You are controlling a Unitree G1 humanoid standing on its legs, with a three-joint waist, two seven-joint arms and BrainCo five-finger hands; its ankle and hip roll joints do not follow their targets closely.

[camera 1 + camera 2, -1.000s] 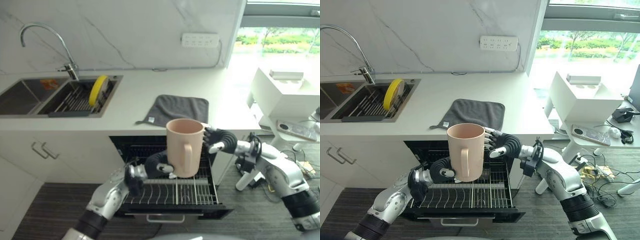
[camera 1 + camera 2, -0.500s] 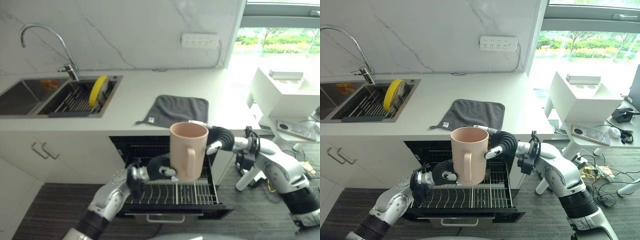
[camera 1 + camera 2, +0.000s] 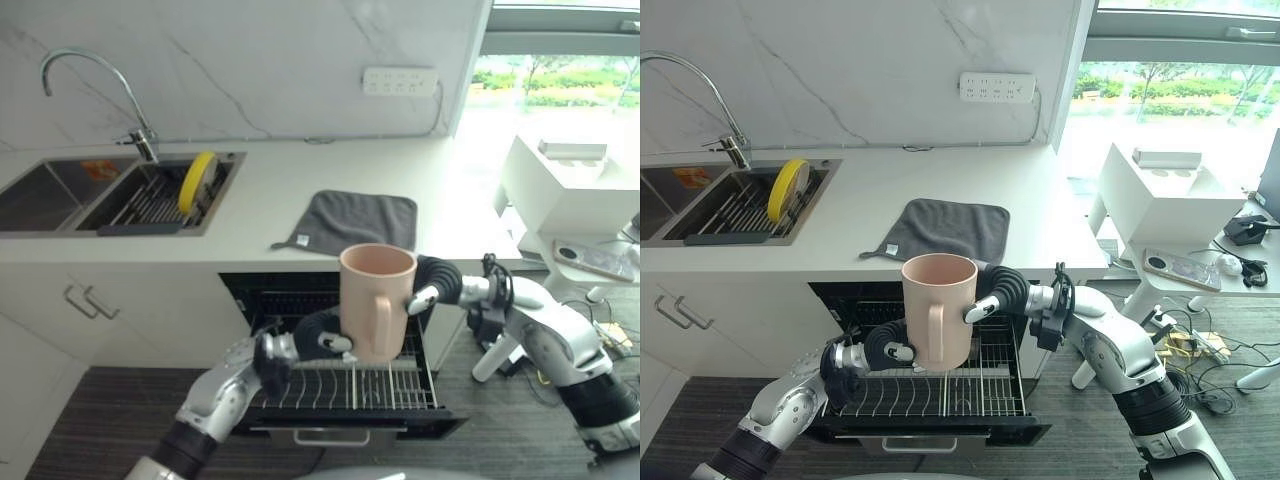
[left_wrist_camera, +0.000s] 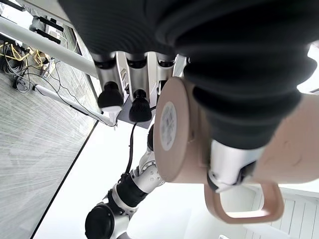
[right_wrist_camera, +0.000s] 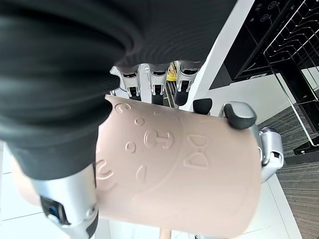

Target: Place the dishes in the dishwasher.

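Left eye view: pink mug (image 3: 377,302) held upright in mid-air above the pulled-out dishwasher rack (image 3: 340,385), handle toward the camera. Left hand (image 3: 318,334) curled round its lower side, right hand (image 3: 428,285) open around the upper side opposite. On the worktop (image 3: 280,190) behind, a grey cloth (image 3: 355,220); further left, a sink (image 3: 120,195) with a yellow plate (image 3: 197,180) standing in a drainer.

Right eye view: same left-hand hold, right hand still open, with the right thumb (image 3: 979,309) plainer against the mug wall.

Left wrist view: mug base and handle loop seen from below, fingers (image 4: 110,94) curled past the base, thumb pressed on the wall. Rack hidden here.

Right wrist view: embossed face and bow on the mug wall, seen nowhere else; fingers (image 5: 154,84) over one side, thumb open by the other.

Judged step: a handover between hands, or a shared carry, before loading. Next move probably calls for the right hand to close and the left to let go, then tipping the mug mouth-down and lowering it between the rack tines.
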